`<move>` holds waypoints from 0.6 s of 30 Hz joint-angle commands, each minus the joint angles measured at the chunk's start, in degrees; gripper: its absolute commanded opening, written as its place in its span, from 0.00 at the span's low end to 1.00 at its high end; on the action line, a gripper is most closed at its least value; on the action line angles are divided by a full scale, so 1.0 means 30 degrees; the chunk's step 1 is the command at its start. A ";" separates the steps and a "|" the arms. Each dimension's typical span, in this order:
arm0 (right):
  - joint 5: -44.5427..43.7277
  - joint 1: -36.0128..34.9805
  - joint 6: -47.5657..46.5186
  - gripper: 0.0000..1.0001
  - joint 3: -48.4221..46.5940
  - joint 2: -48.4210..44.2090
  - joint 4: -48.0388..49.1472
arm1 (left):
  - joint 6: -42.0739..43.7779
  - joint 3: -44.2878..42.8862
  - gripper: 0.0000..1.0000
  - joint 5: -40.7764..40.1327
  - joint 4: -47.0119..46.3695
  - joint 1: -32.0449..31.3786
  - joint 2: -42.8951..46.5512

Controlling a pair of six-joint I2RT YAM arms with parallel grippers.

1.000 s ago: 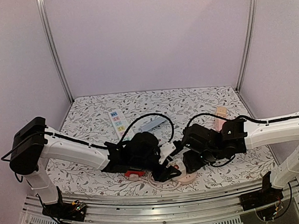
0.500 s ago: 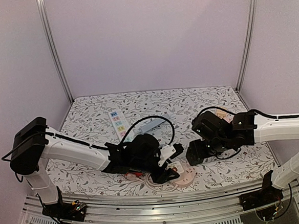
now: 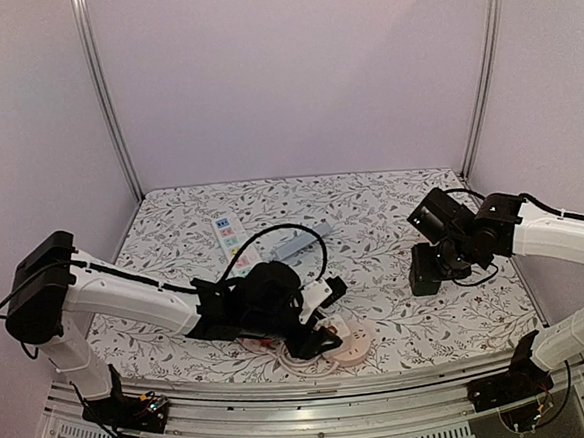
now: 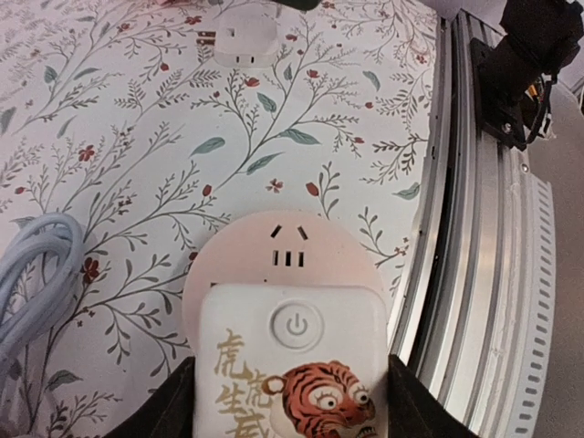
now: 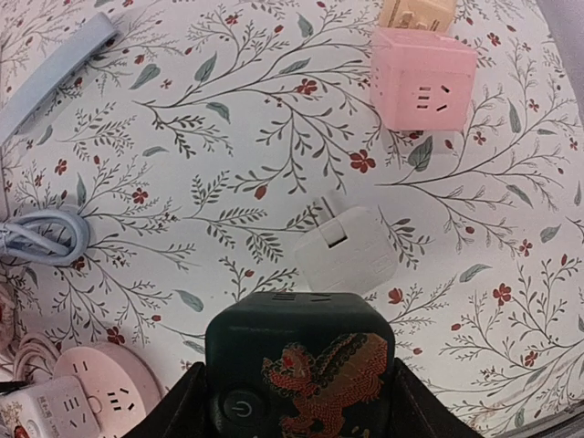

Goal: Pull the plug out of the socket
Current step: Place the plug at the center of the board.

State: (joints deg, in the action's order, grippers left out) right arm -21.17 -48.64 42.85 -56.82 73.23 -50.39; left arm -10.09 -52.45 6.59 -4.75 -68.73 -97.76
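The right gripper is clamped on the black plug, which hangs in the air well off to the right of the round pink socket. The left gripper seems to be squeezing the white tiger block sitting on that socket, though its fingers barely show at the frame edge. A loose white charger lies on the table below the plug.

Smooth plastic plug and socket

Top view: bare table through the middle, plenty of room there. Lower left and centre are clogged by the left arm, black cable and round socket; right arm blocks the right edge.
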 commanded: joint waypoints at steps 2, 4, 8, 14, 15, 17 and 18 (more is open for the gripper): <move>-0.0707 0.1901 -0.0655 0.00 -0.0401 -0.0411 -0.0457 | -0.1940 -0.0097 0.67 -0.0200 -0.0570 -0.0381 0.1393; -0.0643 0.2594 -0.1254 0.00 -0.0583 -0.0240 -0.0121 | -0.2297 -0.0233 0.72 -0.0396 -0.0714 -0.0381 0.1763; -0.0002 0.4302 -0.2009 0.00 -0.0848 0.0593 0.0986 | -0.2981 -0.0210 0.77 -0.0381 -0.1203 -0.0352 0.2251; 0.0649 0.5313 -0.2824 0.02 -0.1954 0.2495 0.1991 | -0.4336 -0.0119 0.83 -0.1388 -0.0247 -0.0174 0.3450; 0.0769 0.5359 -0.2971 0.02 -0.2075 0.2954 0.2209 | -0.4749 -0.0051 0.83 -0.1726 0.0048 -0.0066 0.3671; 0.0936 0.5392 -0.3238 0.02 -0.2417 0.3767 0.2502 | -0.5389 0.0132 0.84 -0.2419 0.0616 0.0194 0.4174; 0.0974 0.5409 -0.3356 0.02 -0.2598 0.4123 0.2599 | -0.5689 0.0225 0.84 -0.2873 0.0903 0.0357 0.4457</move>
State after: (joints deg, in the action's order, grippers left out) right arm -19.86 -32.82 35.35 -61.63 81.82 -46.37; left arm -22.31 -52.45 2.98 -5.78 -68.73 -87.81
